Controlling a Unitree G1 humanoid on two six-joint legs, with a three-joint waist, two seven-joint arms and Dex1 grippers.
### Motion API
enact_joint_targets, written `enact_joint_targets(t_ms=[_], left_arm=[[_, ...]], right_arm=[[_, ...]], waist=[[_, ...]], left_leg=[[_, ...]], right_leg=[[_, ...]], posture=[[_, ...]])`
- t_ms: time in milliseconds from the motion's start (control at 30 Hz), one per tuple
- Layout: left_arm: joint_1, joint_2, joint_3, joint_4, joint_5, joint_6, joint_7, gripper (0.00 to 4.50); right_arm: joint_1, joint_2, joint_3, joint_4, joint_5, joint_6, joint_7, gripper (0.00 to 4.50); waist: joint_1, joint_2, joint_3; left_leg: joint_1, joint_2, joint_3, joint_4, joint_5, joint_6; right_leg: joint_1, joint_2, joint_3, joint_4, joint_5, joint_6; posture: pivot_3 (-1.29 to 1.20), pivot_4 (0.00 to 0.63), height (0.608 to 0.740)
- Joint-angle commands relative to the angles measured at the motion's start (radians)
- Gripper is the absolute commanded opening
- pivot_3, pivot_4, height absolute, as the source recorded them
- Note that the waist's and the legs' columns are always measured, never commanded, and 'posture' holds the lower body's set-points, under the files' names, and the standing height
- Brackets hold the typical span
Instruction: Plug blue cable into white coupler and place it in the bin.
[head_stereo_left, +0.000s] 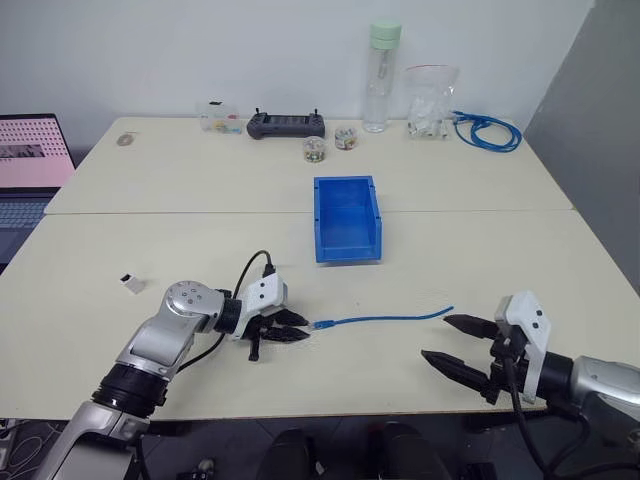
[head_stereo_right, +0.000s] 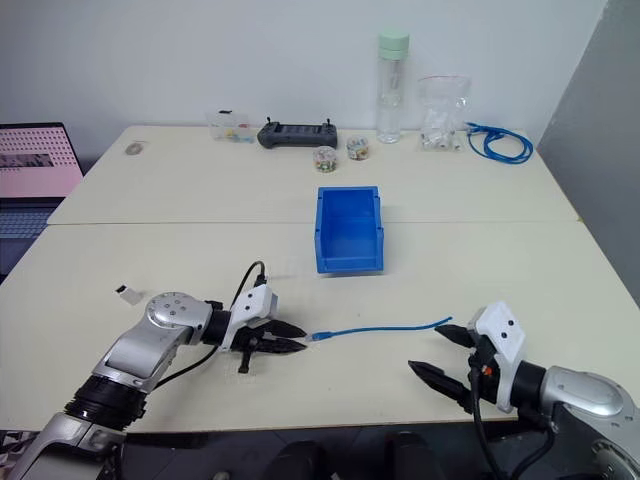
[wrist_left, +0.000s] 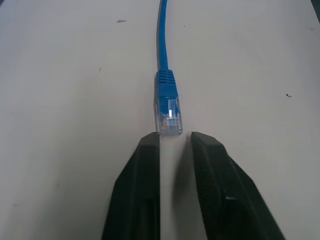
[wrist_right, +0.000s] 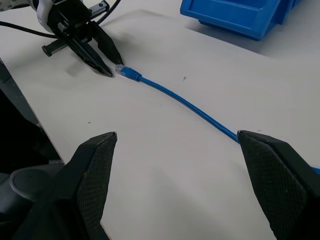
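Table (head_stereo_left: 420, 240): 2 cream tops butted w/ a seam running left-right; all items rest on it.

Bin (head_stereo_left: 347, 217): 1 pc, blue, open top, center of table across the seam, well apart from both grippers. Nothing seen inside it.

Right gripper (head_stereo_left: 457, 343): near-right edge, fingers spread wide, grasping nothing. Far end of blue cable (head_stereo_left: 385, 318) lies just beside its upper finger (head_stereo_left: 468, 324); contact cannot be told.

Left gripper (head_stereo_left: 296, 327): near-center-left, pointing right along the table. Fingers (wrist_left: 145, 190) nearly closed, narrow gap left, nothing clamped. In left wrist view the clear plug (wrist_left: 169, 114) sits just ahead of the 2 tips, in line w/ the gap, not between them.

Blue cable: 1 pc, lies flat, running left-right between the 2 grippers, plug end at left.

White coupler (head_stereo_left: 131, 283): 1 pc, near-left area, left of the left arm, well apart from cable and bin.

Far edge, left to right: 1 small clear box (head_stereo_left: 218, 117), 1 dark controller (head_stereo_left: 286, 124), 2 small round jars (head_stereo_left: 329, 144), 1 tall clear bottle (head_stereo_left: 382, 75) w/ pale green cap, 1 clear bag (head_stereo_left: 431, 100) w/ small parts inside, 1 coiled blue cable bundle (head_stereo_left: 487, 131). Laptop (head_stereo_left: 30, 170) at far left, off the table.
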Motion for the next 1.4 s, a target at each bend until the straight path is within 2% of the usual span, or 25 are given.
enact_joint_targets(t_ms=[33,67,367,633,833,1000,1200,1400], left_arm=[[0.029,-0.012,-0.044,0.054,0.033,0.016,-0.007,0.15],[0.029,-0.022,-0.045,0.052,0.027,0.021,-0.005,0.02],[0.046,-0.027,-0.035,0.002,0.023,0.034,0.011,0.02],[0.073,0.027,-0.027,-0.044,0.027,0.034,0.004,1.55],[0.075,-0.026,-0.061,-0.032,0.076,0.035,0.095,2.84],[0.051,-0.068,-0.069,0.001,0.104,0.026,0.155,2.84],[-0.008,-0.073,-0.086,0.102,0.164,-0.052,0.184,2.84],[-0.05,-0.007,-0.078,0.113,0.109,0.032,0.066,2.84]], right_arm=[[-0.014,-0.008,0.006,-0.001,-0.003,-0.022,0.006,4.08],[-0.012,-0.008,0.01,0.0,-0.004,-0.022,0.007,4.08],[0.006,-0.009,0.026,-0.004,-0.015,-0.033,0.012,4.08],[-0.009,-0.013,0.041,0.006,-0.018,-0.035,0.015,4.08],[-0.02,-0.015,0.05,0.005,-0.016,-0.032,0.012,4.08],[-0.015,-0.02,0.045,0.002,-0.016,-0.032,0.012,4.08],[-0.011,-0.021,0.043,-0.004,-0.013,-0.031,0.006,4.08],[-0.008,-0.02,0.045,-0.012,-0.012,-0.03,0.001,4.08]], waist=[[0.0,0.0,0.0],[0.001,0.0,-0.001],[0.008,0.003,-0.005],[0.005,0.004,-0.005],[0.008,0.007,-0.008],[0.019,0.009,-0.01],[0.021,0.009,-0.011],[0.01,0.007,-0.011]], left_leg=[[0.0,0.0,0.0,0.0,0.0,0.0],[0.0,0.0,0.0,0.0,0.0,0.0],[0.0,-0.001,0.001,0.0,0.0,0.0],[0.0,0.0,0.0,0.0,0.0,0.0],[0.0,0.0,0.0,0.0,0.0,0.0],[0.002,-0.001,0.0,0.001,0.0,0.0],[0.003,-0.001,0.0,0.0,0.0,0.0],[0.004,0.0,0.0,0.0,0.0,0.0]], right_leg=[[0.0,0.0,0.0,0.0,0.0,0.0],[0.0,0.0,0.0,0.0,0.0,0.0],[0.0,-0.001,0.001,-0.001,0.0,0.0],[0.0,0.0,0.001,-0.001,0.0,0.0],[0.001,0.0,0.001,-0.001,0.0,0.001],[0.003,-0.001,0.0,-0.002,0.0,0.001],[0.005,-0.001,0.0,-0.003,0.0,0.001],[0.006,0.0,-0.001,-0.002,0.0,0.001]], posture=[[0.0,0.15,0.74],[0.0,0.15,0.74],[0.0,0.15,0.74],[0.0,0.15,0.74],[0.0,0.15,0.74],[0.0,0.15,0.74],[0.0,0.15,0.74],[0.0,0.15,0.74]])
